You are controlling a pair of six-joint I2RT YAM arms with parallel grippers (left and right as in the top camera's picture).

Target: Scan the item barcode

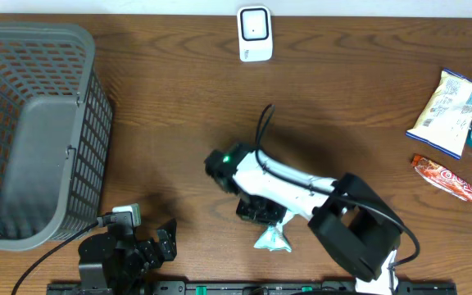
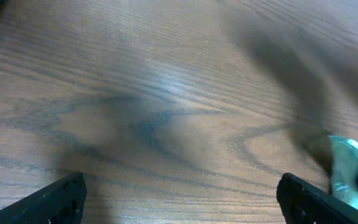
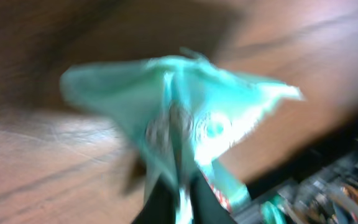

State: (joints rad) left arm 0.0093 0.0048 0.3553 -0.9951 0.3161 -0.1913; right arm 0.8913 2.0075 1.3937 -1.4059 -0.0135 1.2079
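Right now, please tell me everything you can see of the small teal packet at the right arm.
The teal packet is small and looks like thin, shiny foil or plastic with flared, crimped ends. The right gripper is shut on its middle and pinches it. It is near the front of the wooden table. Its print is blurred, and I cannot tell whether it is lifted.

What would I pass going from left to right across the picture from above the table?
Grey basket → left gripper → teal packet → white snack bag.
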